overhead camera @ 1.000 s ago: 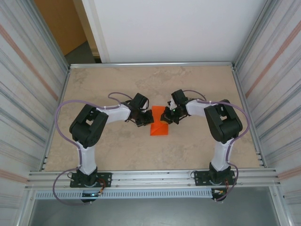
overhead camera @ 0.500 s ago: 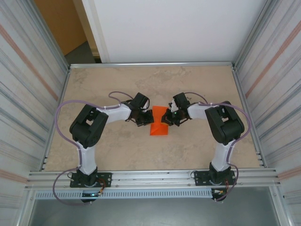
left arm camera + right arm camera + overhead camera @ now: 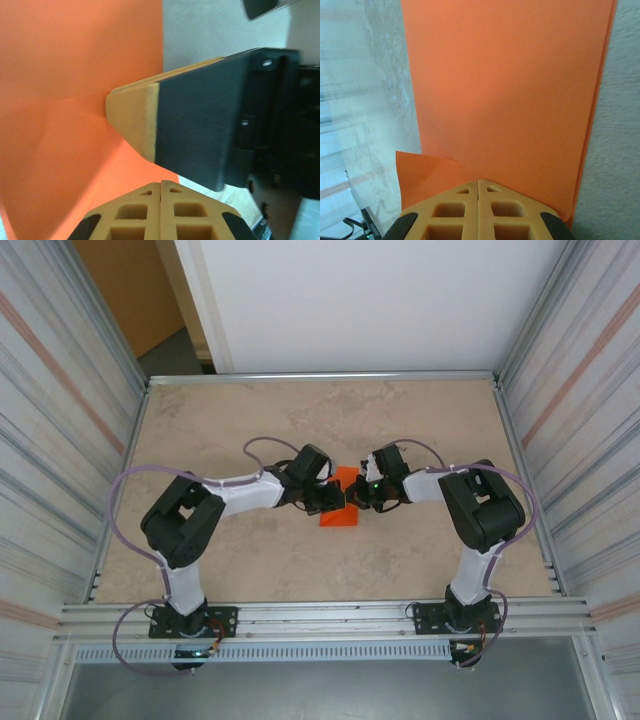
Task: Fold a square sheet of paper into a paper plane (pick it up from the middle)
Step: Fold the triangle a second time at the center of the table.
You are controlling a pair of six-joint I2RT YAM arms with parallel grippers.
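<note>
partly folded orange sheet of paper (image 3: 339, 517) lay mid-table (image 3: 220, 420); left end effector (image 3: 330, 502) and right end effector (image 3: 362, 492), both fully closed, holding nothing visibly, bore on it from opposite sides.

White links and black joint housings were noted on the left arm (image 3: 190, 525) and right arm (image 3: 480, 505). Lilac cables (image 3: 140, 472) were looped along both. Fingers (image 3: 450, 217) were moulded in ochre with square pockets. Black bases (image 3: 185, 622) were bolted down.
</note>
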